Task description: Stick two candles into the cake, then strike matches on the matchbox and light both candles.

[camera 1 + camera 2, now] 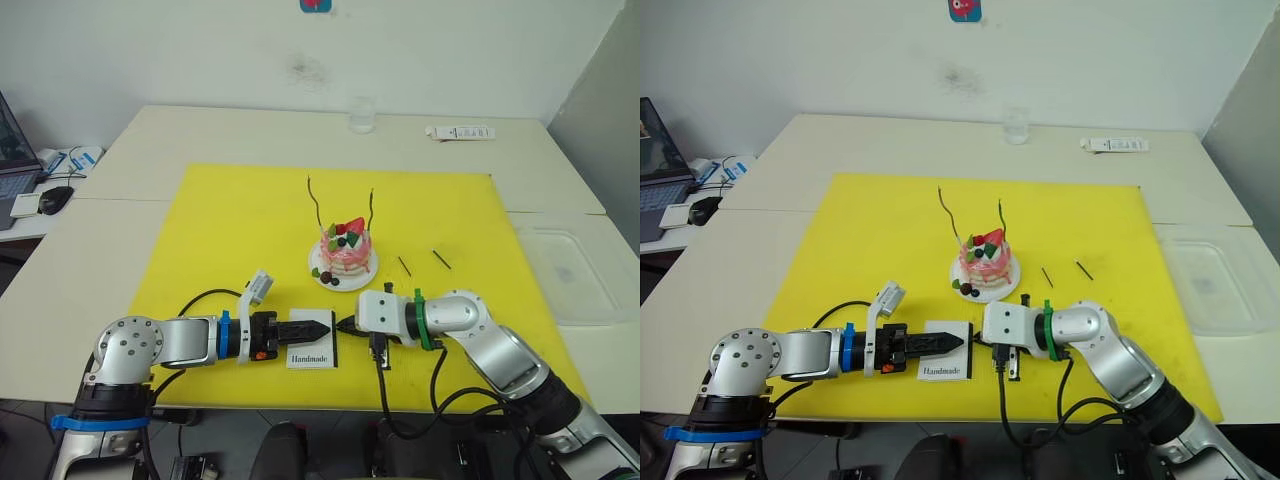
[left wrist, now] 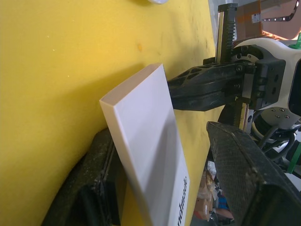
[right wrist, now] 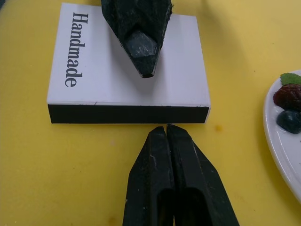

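matchbox (image 1: 312,347) lay flat on the yellow mat (image 1: 230,230), near its front edge, just in front of the cake (image 1: 346,254). my left gripper (image 1: 318,328) reached over it from the left, fingers apart, one above the box top and one by its side. my right gripper (image 3: 167,134) sat pinched together, tip just off the box's dark edge. both candles (image 1: 313,204) stood in the cake. two matches (image 1: 404,265) lay on the mat to its right.

"Handmade" on the matchbox (image 3: 127,70)
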Available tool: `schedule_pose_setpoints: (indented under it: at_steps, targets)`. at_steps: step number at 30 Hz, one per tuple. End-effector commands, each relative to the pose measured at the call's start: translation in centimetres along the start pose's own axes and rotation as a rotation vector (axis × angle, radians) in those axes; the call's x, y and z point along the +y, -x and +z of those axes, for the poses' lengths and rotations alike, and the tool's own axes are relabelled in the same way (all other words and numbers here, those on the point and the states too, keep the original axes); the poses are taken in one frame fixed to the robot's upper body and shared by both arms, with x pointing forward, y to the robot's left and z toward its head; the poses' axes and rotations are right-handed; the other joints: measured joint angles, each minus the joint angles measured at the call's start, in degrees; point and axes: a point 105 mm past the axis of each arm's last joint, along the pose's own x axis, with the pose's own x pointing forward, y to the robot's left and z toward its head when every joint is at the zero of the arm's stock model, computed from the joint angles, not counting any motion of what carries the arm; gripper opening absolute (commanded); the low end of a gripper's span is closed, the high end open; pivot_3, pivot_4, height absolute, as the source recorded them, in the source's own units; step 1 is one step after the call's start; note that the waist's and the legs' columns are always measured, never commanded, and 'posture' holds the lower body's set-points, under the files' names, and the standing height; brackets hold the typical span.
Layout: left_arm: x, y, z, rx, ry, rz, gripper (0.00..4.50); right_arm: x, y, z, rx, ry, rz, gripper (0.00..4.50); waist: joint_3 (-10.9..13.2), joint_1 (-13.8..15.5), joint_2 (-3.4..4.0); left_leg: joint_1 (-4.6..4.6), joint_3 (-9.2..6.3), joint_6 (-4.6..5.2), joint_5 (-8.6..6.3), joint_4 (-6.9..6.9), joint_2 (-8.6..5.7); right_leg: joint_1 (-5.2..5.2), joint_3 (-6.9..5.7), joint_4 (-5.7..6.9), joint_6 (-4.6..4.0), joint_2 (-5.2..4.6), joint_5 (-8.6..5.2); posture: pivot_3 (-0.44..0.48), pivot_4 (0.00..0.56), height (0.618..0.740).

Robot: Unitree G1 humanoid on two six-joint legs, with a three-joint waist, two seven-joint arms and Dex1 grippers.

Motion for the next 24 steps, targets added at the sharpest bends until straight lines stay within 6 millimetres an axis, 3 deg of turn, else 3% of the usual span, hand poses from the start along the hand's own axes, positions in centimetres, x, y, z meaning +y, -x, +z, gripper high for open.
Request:
schedule_pose_setpoints:
  at_steps: [1, 24]
  targets:
    - [1.87, 0.48, -0.27, -0.007, 0.028, 0.103, 2.94, 0.18, 0.04, 1.25, -0.042, 0.038, 0.019, 0.00, 0.0, 0.0, 0.00, 0.00, 0.00, 0.00, 0.00, 0.00, 0.00, 0.00, 0.00, 0.00, 0.00, 0.00, 0.00, 0.000, 0.150, 0.740]
    - [1.82, 0.38, -0.39, -0.006, 0.022, 0.103, 2.94, 0.64, 0.41, 1.59, -0.043, 0.021, 0.038, 0.00, 0.0, 0.0, 0.01, -0.01, -0.01, 0.00, 0.00, -0.04, 0.01, -0.02, -0.01, -0.03, 0.00, 0.00, 0.00, 0.000, 0.150, 0.740]
